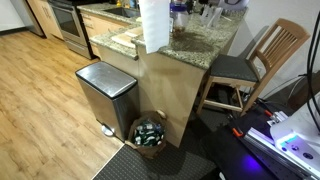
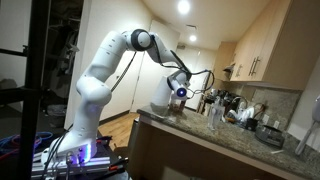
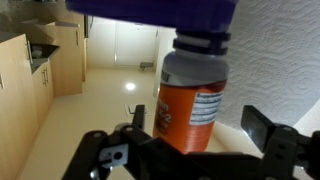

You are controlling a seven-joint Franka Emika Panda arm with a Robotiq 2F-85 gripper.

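An orange bottle [image 3: 190, 100] with a white label and a dark blue cap stands upright in the wrist view. It is between the fingers of my gripper [image 3: 200, 122]. The jaws are open: the left finger [image 3: 138, 116] is close beside the bottle, and a gap shows before the right finger [image 3: 262, 126]. A white paper towel roll [image 3: 280, 50] rises just right of the bottle. In an exterior view the arm [image 2: 110, 60] reaches over the granite counter [image 2: 200, 130], with the gripper [image 2: 179, 96] low at the counter's near end. The paper towel roll [image 1: 153, 24] stands on the counter [image 1: 215, 40].
A steel trash can [image 1: 105, 92] and a basket of bottles [image 1: 150, 132] sit on the floor against the counter's end. A wooden chair [image 1: 262, 58] stands beside it. Several bottles and appliances [image 2: 240, 110] crowd the counter further along. A stove [image 1: 68, 22] stands behind.
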